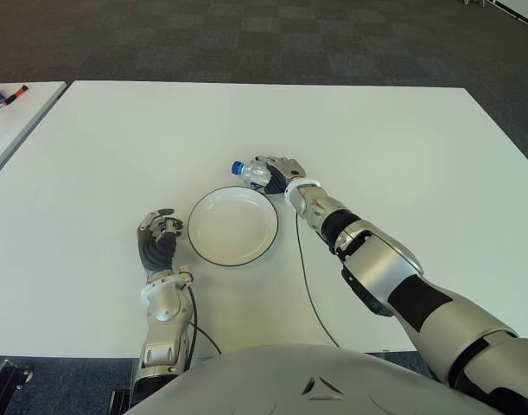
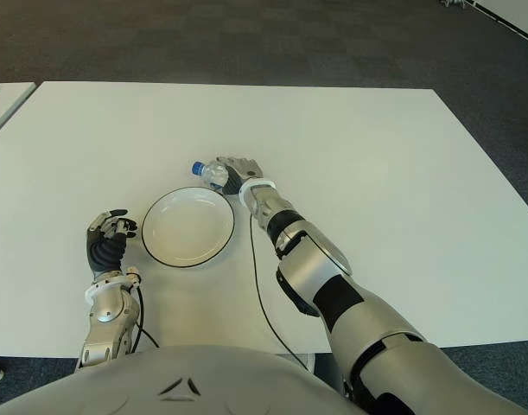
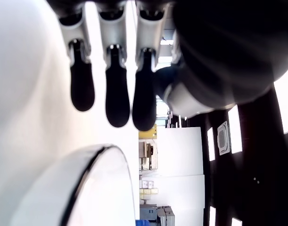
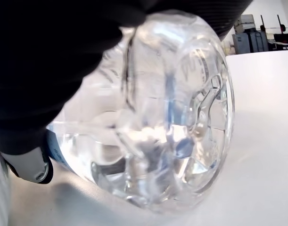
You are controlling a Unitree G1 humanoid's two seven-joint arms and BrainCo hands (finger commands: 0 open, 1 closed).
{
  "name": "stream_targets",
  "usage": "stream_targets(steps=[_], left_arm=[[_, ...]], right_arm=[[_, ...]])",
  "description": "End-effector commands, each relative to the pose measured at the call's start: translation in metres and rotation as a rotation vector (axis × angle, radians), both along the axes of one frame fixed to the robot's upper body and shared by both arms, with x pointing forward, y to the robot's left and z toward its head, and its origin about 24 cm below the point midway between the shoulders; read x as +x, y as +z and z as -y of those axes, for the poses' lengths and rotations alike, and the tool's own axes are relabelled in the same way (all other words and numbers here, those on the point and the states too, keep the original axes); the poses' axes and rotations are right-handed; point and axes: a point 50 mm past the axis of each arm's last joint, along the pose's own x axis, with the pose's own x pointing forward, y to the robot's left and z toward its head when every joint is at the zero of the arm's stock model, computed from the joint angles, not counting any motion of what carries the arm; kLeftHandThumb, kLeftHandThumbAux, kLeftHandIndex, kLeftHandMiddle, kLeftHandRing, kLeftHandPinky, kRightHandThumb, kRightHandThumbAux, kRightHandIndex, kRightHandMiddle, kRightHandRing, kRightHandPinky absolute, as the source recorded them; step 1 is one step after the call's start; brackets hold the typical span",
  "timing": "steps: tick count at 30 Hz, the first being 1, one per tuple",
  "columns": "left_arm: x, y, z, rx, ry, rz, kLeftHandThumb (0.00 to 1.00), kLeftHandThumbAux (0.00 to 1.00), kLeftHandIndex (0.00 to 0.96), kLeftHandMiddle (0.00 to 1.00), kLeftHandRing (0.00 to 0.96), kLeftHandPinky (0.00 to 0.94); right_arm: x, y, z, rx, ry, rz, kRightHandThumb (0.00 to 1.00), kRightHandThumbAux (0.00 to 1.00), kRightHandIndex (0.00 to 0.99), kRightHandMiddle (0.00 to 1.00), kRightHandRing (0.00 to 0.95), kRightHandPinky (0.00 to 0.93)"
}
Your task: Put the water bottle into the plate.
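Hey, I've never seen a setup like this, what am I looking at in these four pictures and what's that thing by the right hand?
This is a humanoid robot with two arms ending in fingered hands. The two wide pictures come from cameras in its head, looking down at a white table. The two close-ups come from cameras on its wrists. On the table lies an empty white plate with a dark rim. The right hand, just beyond the plate, is open around a clear water bottle with a blue cap, lying on its side; the right wrist picture shows that bottle close up. The left hand shows to the left of the plate, fingers curled, holding nothing.
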Motion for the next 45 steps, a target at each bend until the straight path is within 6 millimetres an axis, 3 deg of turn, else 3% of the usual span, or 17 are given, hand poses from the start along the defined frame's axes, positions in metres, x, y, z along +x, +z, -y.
stream_targets(steps=[1, 14, 32, 35, 37, 39, 40, 42, 45], left_arm=[[0.0019, -0.0027, 0.0099, -0.060, 0.026, 0.003, 0.701, 0.716, 0.430, 0.589, 0.582, 0.518], [0.0017, -0.0032, 0.0096, -0.066, 0.020, 0.007, 0.700, 0.716, 0.430, 0.589, 0.582, 0.501], [0.0013, -0.0036, 0.0084, -0.075, 0.028, -0.004, 0.700, 0.716, 0.430, 0.585, 0.579, 0.505], [0.0016, -0.0027, 0.0084, -0.071, 0.031, 0.005, 0.701, 0.716, 0.430, 0.587, 0.581, 0.509], [0.0015, -0.0025, 0.0086, -0.072, 0.033, 0.007, 0.702, 0.716, 0.430, 0.587, 0.583, 0.513], [0.0016, -0.0021, 0.0088, -0.074, 0.035, 0.007, 0.703, 0.715, 0.430, 0.589, 0.585, 0.516], [0.0017, -0.0021, 0.0088, -0.074, 0.036, 0.007, 0.703, 0.715, 0.430, 0.589, 0.585, 0.518], [0.0017, -0.0020, 0.0088, -0.074, 0.038, 0.008, 0.704, 0.715, 0.430, 0.589, 0.585, 0.519], [0.0015, -0.0015, 0.0091, -0.077, 0.043, 0.012, 0.704, 0.715, 0.430, 0.590, 0.585, 0.517]], right_arm=[[-0.0196, -0.0307, 0.0100, -0.057, -0.012, -0.120, 0.258, 0.547, 0.042, 0.177, 0.245, 0.309], [-0.0195, -0.0307, 0.0103, -0.060, -0.013, -0.121, 0.289, 0.540, 0.028, 0.140, 0.204, 0.278], [-0.0199, -0.0311, 0.0106, -0.065, -0.014, -0.109, 0.362, 0.536, 0.027, 0.160, 0.239, 0.338], [-0.0197, -0.0305, 0.0106, -0.055, -0.016, -0.097, 0.424, 0.550, 0.067, 0.193, 0.273, 0.388], [-0.0196, -0.0301, 0.0107, -0.046, -0.019, -0.084, 0.524, 0.566, 0.171, 0.249, 0.314, 0.423], [-0.0209, -0.0318, 0.0117, -0.051, -0.024, -0.078, 0.714, 0.632, 0.315, 0.385, 0.444, 0.531], [-0.0219, -0.0333, 0.0124, -0.056, -0.026, -0.077, 0.802, 0.639, 0.377, 0.412, 0.451, 0.552], [-0.0228, -0.0345, 0.0129, -0.060, -0.031, -0.075, 0.879, 0.645, 0.431, 0.436, 0.456, 0.571], [-0.0218, -0.0331, 0.0125, -0.048, -0.043, -0.066, 0.960, 0.660, 0.497, 0.471, 0.401, 0.517]])
